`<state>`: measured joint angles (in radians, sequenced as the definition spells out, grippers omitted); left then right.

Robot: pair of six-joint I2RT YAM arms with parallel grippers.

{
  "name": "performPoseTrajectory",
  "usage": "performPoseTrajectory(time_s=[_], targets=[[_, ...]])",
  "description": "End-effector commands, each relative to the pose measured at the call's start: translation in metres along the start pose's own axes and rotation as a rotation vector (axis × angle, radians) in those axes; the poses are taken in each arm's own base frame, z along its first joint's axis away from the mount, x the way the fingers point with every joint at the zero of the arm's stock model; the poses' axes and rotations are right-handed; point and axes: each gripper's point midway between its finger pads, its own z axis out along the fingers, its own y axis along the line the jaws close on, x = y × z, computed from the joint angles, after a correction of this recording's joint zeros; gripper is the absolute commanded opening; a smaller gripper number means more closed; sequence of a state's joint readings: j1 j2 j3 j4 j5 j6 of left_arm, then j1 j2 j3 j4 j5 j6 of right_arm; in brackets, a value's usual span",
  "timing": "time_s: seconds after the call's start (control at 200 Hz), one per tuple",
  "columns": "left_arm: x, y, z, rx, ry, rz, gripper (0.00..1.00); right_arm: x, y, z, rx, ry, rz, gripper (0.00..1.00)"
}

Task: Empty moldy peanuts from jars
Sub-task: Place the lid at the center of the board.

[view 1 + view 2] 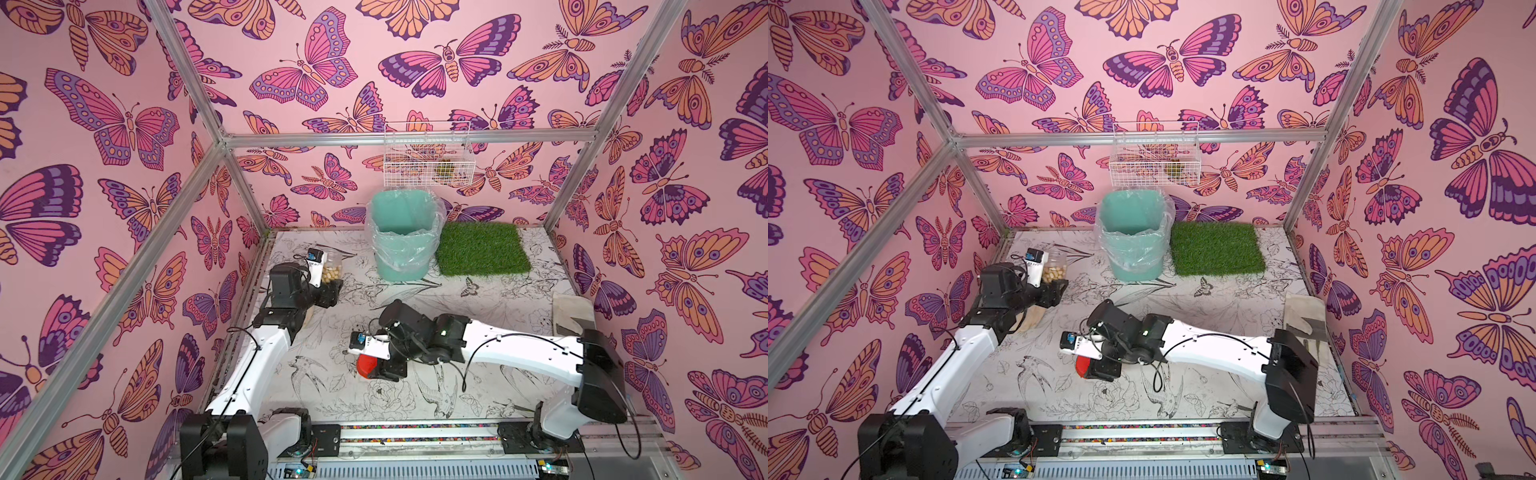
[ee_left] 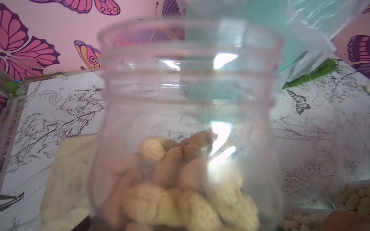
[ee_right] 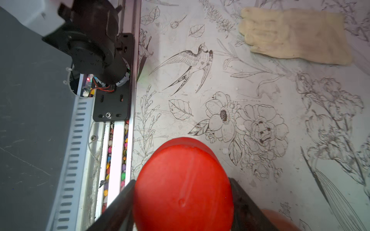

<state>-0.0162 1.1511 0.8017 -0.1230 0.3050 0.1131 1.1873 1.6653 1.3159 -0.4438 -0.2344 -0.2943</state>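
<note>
Now: open jar in the left tool, red lid in the right

In both top views the left tool [image 1: 332, 289] is clamped on a lidless clear jar [image 1: 332, 269] [image 1: 1054, 271]. The jar is upright at the far left of the desk [image 1: 415, 299], and whether its base touches the desk cannot be told. Moldy peanuts [image 1: 331, 276] fill its lower part. A teal bin [image 1: 401, 232] with a clear liner stands at the back, well apart from the jar, and a grass mat [image 1: 482, 249] lies just beside the bin. Near the front middle, the right tool [image 1: 376, 368] is closed on a red lid [image 1: 365, 365] [image 1: 1084, 368] that is tilted on its edge. A pale glove [image 1: 571, 309] lies at the desk's right edge.

From the left wrist, the jar [image 2: 188, 124] nearly fills the view. Its threaded mouth is open and the moldy peanuts [image 2: 180, 190] are heaped at its bottom. The teal bin [image 2: 230, 16] shows behind it. At one corner, blurred, are another jar [image 2: 356, 198] of peanuts and a brown lid [image 2: 348, 220].

From the right wrist, the red lid [image 3: 183, 186] sits gripped between two dark fingers [image 3: 120, 206], one on each side. It is over the printed desk [image 3: 260, 84]. A second glove [image 3: 294, 34] lies well apart from it.
</note>
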Motion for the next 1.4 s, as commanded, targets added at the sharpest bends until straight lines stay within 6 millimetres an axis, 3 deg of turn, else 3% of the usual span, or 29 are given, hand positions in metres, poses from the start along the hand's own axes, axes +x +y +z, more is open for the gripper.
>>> performPoseTrajectory(time_s=[0.0,0.165,0.436,0.736,1.111,1.397], targets=[[-0.003,0.023,-0.002,-0.102,-0.046,-0.035,0.00,-0.002,0.003,0.017,-0.010,0.019,-0.055,0.00],[0.004,0.038,-0.001,-0.156,-0.053,-0.067,0.00,0.006,0.009,0.043,-0.042,0.045,-0.072,0.00],[0.010,0.046,-0.001,-0.180,-0.057,-0.084,0.00,0.023,0.010,0.082,-0.043,0.124,-0.108,0.00],[0.012,0.046,-0.002,-0.180,-0.058,-0.079,0.00,0.042,0.002,0.106,-0.015,0.196,-0.089,0.06],[0.013,0.042,-0.001,-0.154,-0.056,-0.084,0.00,0.058,-0.006,0.119,0.025,0.258,-0.045,0.45],[0.013,0.040,0.001,-0.139,-0.055,-0.089,0.00,0.063,-0.010,0.119,0.056,0.269,-0.009,0.60]])
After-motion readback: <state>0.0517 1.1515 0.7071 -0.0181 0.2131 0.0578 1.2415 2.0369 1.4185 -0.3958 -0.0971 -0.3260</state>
